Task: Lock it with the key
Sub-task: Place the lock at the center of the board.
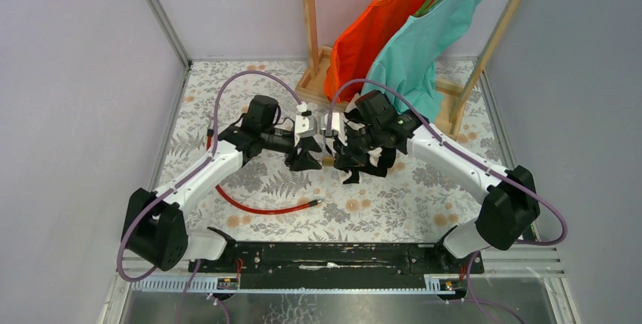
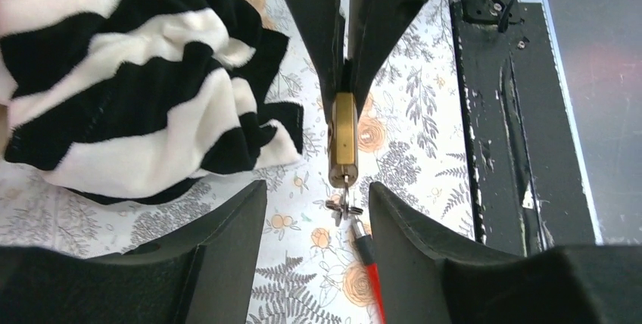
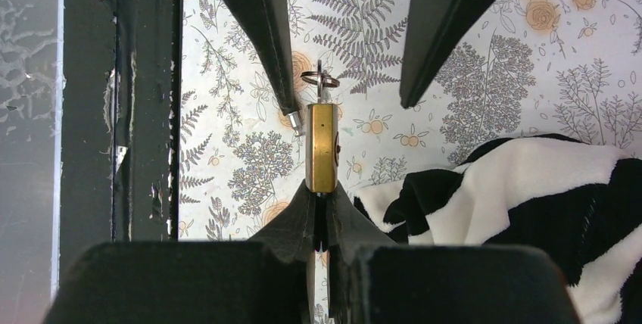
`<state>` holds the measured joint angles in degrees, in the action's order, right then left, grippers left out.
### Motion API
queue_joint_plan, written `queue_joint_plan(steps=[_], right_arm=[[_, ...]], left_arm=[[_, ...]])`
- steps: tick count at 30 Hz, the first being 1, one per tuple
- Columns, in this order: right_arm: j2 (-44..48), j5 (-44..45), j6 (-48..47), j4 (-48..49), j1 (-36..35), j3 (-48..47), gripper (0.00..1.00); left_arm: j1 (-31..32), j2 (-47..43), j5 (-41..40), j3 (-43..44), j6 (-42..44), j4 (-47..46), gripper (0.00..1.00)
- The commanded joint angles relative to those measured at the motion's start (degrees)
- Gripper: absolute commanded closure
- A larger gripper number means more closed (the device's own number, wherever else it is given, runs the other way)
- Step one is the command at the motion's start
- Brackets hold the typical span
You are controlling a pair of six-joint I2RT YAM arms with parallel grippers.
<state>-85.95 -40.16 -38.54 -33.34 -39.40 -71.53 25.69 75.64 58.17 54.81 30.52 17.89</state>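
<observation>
Asker: Room around the arms, left to right?

Describer: Left wall (image 1: 76, 112), plain grey, closes that side. The floral table (image 1: 394, 203) lies open in front of the arms, crossed on the left by a red cable (image 1: 250, 207). At the back stands a wooden rack (image 1: 310, 29) with an orange garment (image 1: 375, 29) and a teal garment (image 1: 424, 44). The right wall (image 1: 575, 74) shuts the far side. Both arms meet over the middle of the table.

Asker: Where is the key relative to the grippers?

Describer: The left gripper (image 2: 316, 191) has its fingers spread apart, holding nothing. The key (image 2: 345, 185) sits in the gap between those fingertips, nearer one of them, with neither clearly touching it. It is pushed into the end of the brass padlock (image 2: 343, 135). The right gripper (image 2: 344, 85) is clamped on the padlock's other end, fingers pressed together around it. A black-and-white striped cloth (image 2: 136, 97) lies on the table beneath that gripper.

Asker: Which way does the key point?

Describer: Its long axis runs in line with the padlock's, left to right between the two grippers. The blade is buried in the lock. The head, with a small split ring (image 2: 339, 207), sticks out toward the left gripper.
</observation>
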Motion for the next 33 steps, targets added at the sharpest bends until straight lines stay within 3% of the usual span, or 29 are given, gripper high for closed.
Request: queue_joint_plan(steps=[1, 6, 18, 27, 33], right_arm=[[3.05, -2.14, -0.29, 1.85, 0.73, -1.88, 1.0], [3.03, -2.18, -0.24, 2.04, 0.81, -1.65, 1.0], [1.1, -2.77, -0.18, 1.96, 0.81, -1.53, 1.0], [0.59, -1.83, -0.9, 1.68, 0.81, -1.62, 1.0], [0.56, 0.74, -1.92, 1.81, 1.83, -1.21, 1.0]], left_arm=[[-0.67, 2.28, 2.05, 2.74, 5.14, 6.56, 0.44], [-1.26, 3.49, 4.31, 3.5, 5.05, 6.98, 0.59], [-1.26, 3.91, 6.74, 4.0, 3.27, 6.35, 0.58], [-1.28, 4.51, 6.19, 4.41, 3.29, 6.34, 0.98], [-2.84, 4.22, 4.46, 6.04, 8.7, 11.73, 1.0]])
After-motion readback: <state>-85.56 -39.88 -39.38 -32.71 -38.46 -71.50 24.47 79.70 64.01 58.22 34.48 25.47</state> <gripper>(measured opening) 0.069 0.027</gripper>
